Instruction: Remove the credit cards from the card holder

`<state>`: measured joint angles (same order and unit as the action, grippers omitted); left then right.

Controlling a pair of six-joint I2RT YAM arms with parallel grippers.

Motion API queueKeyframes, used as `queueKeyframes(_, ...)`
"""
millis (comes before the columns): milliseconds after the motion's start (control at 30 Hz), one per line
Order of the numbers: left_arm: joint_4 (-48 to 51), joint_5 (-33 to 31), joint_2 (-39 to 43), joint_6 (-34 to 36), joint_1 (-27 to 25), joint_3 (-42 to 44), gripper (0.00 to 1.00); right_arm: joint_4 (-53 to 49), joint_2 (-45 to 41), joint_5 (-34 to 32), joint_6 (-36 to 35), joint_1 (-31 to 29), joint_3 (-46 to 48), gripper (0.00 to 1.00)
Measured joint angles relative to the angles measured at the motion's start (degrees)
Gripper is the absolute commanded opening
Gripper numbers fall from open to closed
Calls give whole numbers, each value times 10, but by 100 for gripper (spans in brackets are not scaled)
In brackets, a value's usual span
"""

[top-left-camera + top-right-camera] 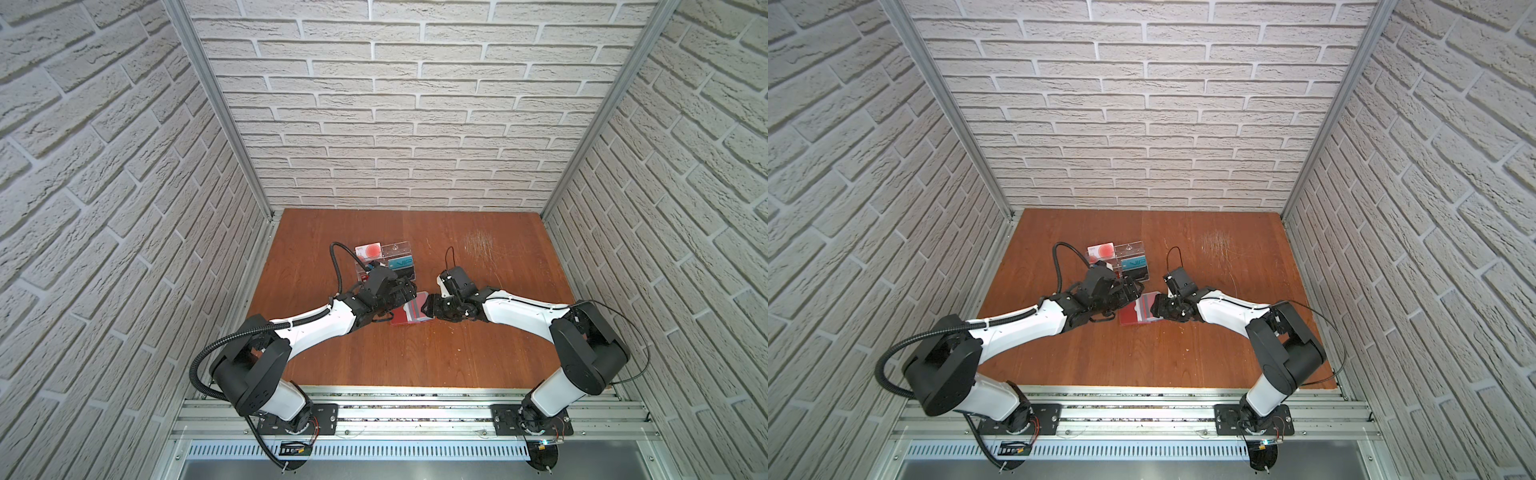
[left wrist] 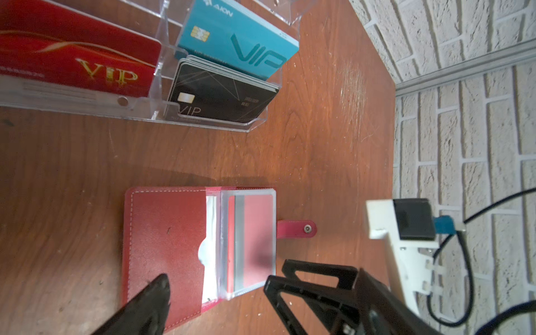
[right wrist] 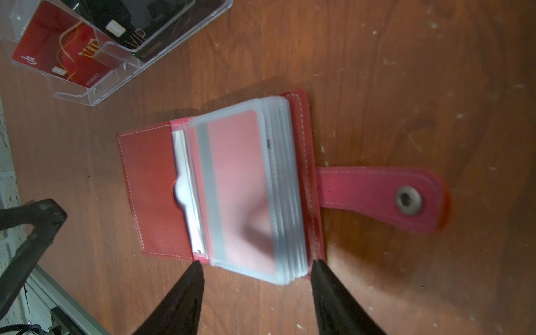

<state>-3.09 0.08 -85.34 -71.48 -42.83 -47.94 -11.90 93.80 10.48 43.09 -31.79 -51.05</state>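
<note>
card holder [image 3: 150, 188] lies open on the table [image 3: 377, 72], right gripper [image 3: 256, 265] parted at its edge (left gripper [image 1: 406, 296] gaping too).

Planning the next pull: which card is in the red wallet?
The grey-striped red card, in the top sleeve of the card holder. The teal cards, black cards and red VIP card stand in the acrylic rack.
</note>
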Motion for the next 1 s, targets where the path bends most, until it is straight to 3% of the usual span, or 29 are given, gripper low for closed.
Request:
queueKeyframes(433,-53,0,-49,-51,0,31,98,37,21,-1,21,-12,-8,53)
queueKeyframes(1000,-74,-1,-54,-57,0,66,98,28,-15,-16,23,-15,1,47)
